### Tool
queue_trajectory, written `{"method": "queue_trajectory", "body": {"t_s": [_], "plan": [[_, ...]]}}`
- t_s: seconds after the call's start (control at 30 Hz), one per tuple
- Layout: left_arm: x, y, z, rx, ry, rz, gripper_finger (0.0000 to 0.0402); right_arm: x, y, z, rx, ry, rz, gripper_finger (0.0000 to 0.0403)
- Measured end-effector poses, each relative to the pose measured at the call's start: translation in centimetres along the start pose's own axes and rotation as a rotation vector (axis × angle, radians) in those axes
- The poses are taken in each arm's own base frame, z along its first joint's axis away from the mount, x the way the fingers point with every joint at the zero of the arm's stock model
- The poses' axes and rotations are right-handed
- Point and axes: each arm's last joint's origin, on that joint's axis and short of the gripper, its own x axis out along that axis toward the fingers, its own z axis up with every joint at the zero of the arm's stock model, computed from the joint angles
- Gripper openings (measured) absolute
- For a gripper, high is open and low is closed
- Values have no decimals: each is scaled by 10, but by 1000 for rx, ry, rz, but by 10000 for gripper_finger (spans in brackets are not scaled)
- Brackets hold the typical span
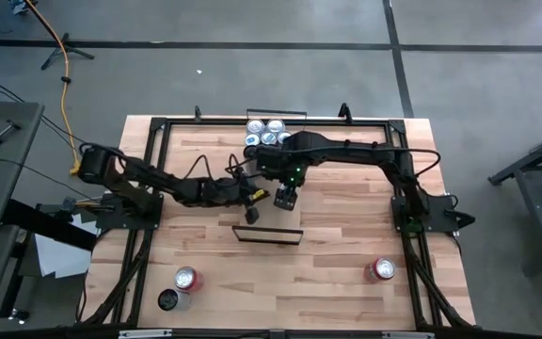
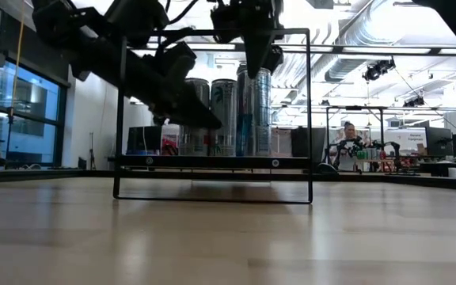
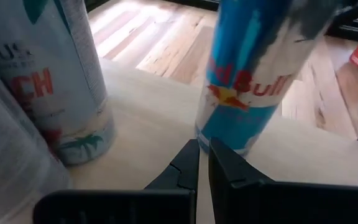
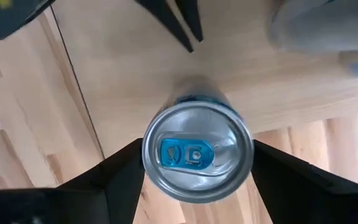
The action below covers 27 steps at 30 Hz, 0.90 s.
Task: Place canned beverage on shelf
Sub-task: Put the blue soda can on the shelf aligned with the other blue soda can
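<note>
Blue can (image 4: 197, 152), silver-topped, upright on shelf (image 4: 123, 56).

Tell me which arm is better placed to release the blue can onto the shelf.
Right. The right gripper straddles the blue can from above, over the shelf. The left gripper is shut, merely pointing at that can's base.
</note>
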Motion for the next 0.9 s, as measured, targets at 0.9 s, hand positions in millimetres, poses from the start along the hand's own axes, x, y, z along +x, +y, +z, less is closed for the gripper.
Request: {"method": "queue_trajectory", "body": {"t_s": [0.9], "plan": [[-92, -5, 17, 145, 182, 32, 0, -116, 16, -79, -167, -283, -75, 264]]}}
